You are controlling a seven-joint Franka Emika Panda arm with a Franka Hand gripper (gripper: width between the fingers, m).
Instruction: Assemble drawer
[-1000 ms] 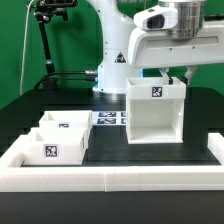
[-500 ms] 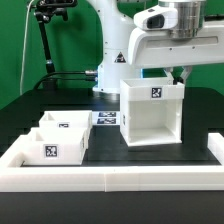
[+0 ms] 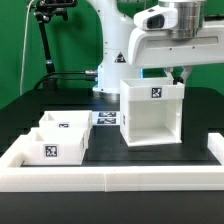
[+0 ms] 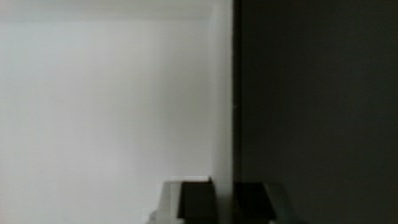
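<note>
The tall white drawer housing [image 3: 152,115] stands upright on the black table, right of centre, its tag facing the camera. My gripper [image 3: 177,76] reaches down onto its far right top edge, with the fingertips hidden behind the wall. In the wrist view the gripper [image 4: 231,202] straddles the thin wall edge. The white housing surface [image 4: 107,100] fills one side, darkness the other. The two dark fingers [image 4: 196,203] sit close together on the wall. Two small open-top trays [image 3: 66,126] [image 3: 50,148] lie one behind the other at the exterior view's left.
The marker board [image 3: 107,118] lies flat between the trays and the housing. A low white rim [image 3: 110,180] borders the table's front and sides. The arm's white base [image 3: 113,55] stands behind the housing. A black camera stand [image 3: 44,40] is at the back left.
The housing has shifted a little toward the exterior view's left since one second ago, held by the gripper. It has stayed still over the last half second.
</note>
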